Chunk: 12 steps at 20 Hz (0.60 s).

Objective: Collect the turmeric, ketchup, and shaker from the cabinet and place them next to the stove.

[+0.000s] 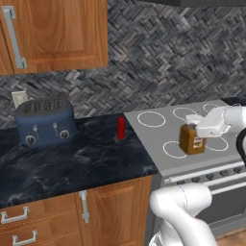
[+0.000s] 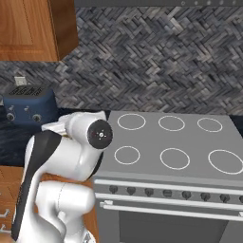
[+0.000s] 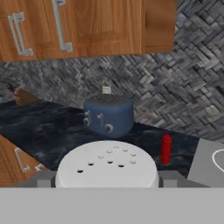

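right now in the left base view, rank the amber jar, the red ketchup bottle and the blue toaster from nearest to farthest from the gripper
1. Amber-yellow turmeric jar with a white lid, between the jaws of the gripper, over the stove.
2. Slim red ketchup bottle, on the dark counter left of the stove.
3. Blue toaster, far left.

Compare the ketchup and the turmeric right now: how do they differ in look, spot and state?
The ketchup is a slim red bottle; the turmeric is a squat amber jar with a white perforated lid. The ketchup stands free on the dark counter beside the stove; the turmeric is over the cooktop, between the fingers of the gripper. In the hand view the ketchup sits far off and the turmeric's lid is close up. Both are upright.
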Available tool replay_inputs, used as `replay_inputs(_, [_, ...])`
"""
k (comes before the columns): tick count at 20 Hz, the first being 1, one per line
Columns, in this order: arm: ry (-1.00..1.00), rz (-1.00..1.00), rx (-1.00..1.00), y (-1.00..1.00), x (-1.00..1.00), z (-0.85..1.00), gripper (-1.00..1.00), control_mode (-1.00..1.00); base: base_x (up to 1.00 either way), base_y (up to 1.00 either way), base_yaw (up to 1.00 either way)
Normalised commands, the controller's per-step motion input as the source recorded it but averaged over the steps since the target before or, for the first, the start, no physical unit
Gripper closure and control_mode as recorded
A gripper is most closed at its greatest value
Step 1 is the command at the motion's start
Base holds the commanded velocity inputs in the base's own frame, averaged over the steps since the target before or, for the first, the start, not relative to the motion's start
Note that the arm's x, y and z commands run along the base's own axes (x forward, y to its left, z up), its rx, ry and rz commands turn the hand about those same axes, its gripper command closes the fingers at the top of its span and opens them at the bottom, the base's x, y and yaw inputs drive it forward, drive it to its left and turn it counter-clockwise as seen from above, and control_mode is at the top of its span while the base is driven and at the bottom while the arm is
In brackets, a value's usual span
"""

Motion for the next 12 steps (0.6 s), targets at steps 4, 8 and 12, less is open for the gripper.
replay_inputs(4, [-0.04,0.16,0.0,0.39,0.73,-0.69,1.0,-1.0,0.0,0.0,0.0])
replay_inputs(8, [-0.06,0.16,0.0,0.26,0.71,-0.68,1.0,-1.0,0.0,0.0,0.0])
replay_inputs(12, [-0.02,0.16,0.0,0.24,0.76,-0.55,1.0,-1.0,0.0,0.0,0.0])
